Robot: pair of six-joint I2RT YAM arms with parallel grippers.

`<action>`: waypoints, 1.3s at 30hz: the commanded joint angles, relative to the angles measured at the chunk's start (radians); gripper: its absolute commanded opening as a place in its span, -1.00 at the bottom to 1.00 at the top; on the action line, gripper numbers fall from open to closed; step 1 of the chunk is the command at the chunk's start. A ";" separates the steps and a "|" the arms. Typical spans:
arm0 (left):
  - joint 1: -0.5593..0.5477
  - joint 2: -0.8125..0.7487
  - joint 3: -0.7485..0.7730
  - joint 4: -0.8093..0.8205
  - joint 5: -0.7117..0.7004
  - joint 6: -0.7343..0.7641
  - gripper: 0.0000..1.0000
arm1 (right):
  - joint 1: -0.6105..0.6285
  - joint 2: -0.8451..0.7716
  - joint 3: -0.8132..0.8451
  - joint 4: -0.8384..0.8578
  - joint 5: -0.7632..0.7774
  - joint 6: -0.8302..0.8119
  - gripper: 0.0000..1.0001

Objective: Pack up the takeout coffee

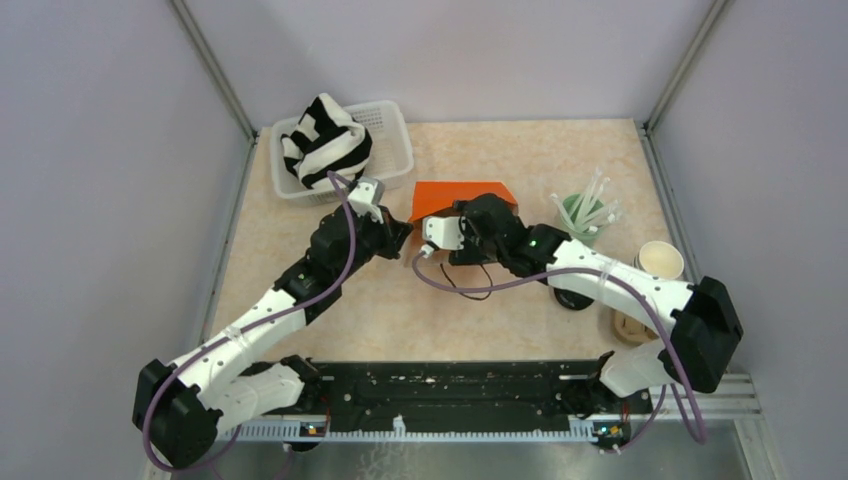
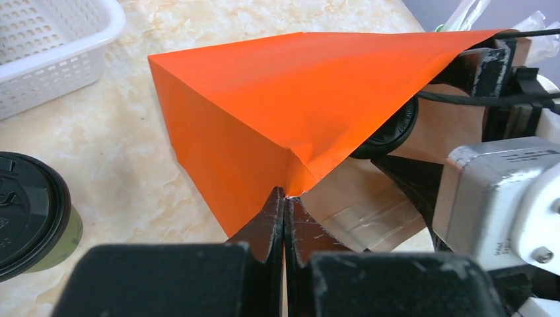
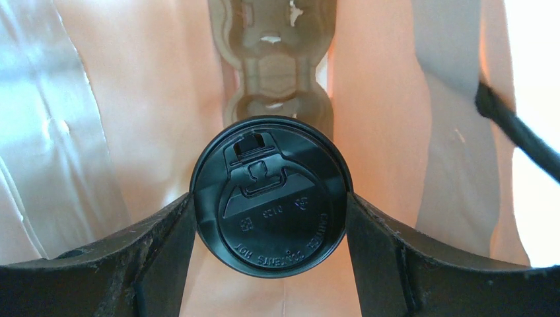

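Note:
An orange paper bag (image 1: pixel 465 192) lies on its side at the table's middle, mouth toward the arms. My left gripper (image 2: pixel 285 195) is shut on the bag's (image 2: pixel 277 99) mouth edge and holds it up; from above the left gripper (image 1: pixel 405 230) sits at the bag's left corner. My right gripper (image 3: pixel 269 200) reaches inside the bag, shut on a takeout coffee by its black lid (image 3: pixel 269 165). A brown pulp carrier (image 3: pixel 277 66) lies deeper in the bag. A second lidded green takeout coffee (image 2: pixel 30 211) stands on the table beside my left gripper.
A white basket (image 1: pixel 395 125) holding a striped cloth (image 1: pixel 325 140) stands at the back left. A mint tumbler of straws (image 1: pixel 585 212), an open cream cup (image 1: pixel 660 260) and a brown carrier (image 1: pixel 628 325) stand on the right. A dark round object (image 1: pixel 572 297) lies under my right arm.

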 commanded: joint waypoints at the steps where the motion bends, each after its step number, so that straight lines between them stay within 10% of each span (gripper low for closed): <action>1: 0.002 -0.022 0.010 0.005 0.027 -0.003 -1.00 | -0.013 -0.033 -0.036 0.116 -0.046 -0.039 -0.10; 25: 0.002 0.016 0.106 -0.148 0.041 -0.087 -1.00 | -0.158 -0.056 -0.145 0.348 -0.274 -0.036 -0.09; 39: 0.005 0.067 0.228 -0.227 0.031 -0.082 -1.00 | -0.158 -0.077 -0.076 0.097 -0.446 -0.246 -0.07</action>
